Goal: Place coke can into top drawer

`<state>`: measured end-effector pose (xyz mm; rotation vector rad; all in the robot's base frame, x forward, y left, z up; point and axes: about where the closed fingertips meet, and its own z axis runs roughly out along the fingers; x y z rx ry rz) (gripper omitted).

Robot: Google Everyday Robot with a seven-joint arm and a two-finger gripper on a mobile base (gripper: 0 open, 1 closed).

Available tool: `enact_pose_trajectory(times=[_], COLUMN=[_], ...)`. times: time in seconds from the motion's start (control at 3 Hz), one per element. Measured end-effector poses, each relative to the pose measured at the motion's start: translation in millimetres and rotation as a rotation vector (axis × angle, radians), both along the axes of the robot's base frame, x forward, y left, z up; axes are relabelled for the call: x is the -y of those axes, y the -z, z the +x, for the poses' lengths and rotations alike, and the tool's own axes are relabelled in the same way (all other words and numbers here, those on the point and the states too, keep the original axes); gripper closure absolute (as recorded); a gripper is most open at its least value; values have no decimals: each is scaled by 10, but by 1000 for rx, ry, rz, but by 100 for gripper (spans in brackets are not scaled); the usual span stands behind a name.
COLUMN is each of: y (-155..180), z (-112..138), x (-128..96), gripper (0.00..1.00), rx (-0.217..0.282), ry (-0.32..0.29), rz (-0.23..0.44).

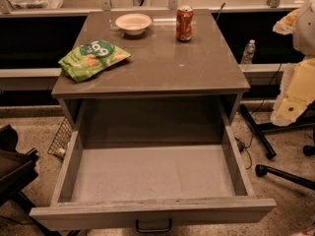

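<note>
The coke can (184,23), red-orange with a silver top, stands upright at the back right of the grey cabinet top (162,65). The top drawer (152,211) is pulled fully open toward me. Its grey inside is bare and its small dark handle (153,226) sits at the bottom middle of the front panel. Pale segments of my arm (295,90) show at the right edge, right of the cabinet and well away from the can. The gripper itself is in view there, open.
A white bowl (133,22) sits at the back of the cabinet top, left of the can. A green snack bag (92,58) lies at the left. A clear water bottle (248,52) stands on the ledge behind. Chair legs (275,173) lie on the floor at the right.
</note>
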<state>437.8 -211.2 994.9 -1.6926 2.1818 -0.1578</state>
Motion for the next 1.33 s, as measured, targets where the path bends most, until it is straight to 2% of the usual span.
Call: enact_pose_trajectory(times=[0.33, 0.67, 1.0, 1.33], y=[-1, 13, 285, 437], z=[0, 73, 280, 758], x=[0, -11, -37, -120], gripper=[0, 0, 0, 0], rx=[0, 33, 67, 149], ry=[0, 9, 39, 68], rz=[0, 24, 131, 283])
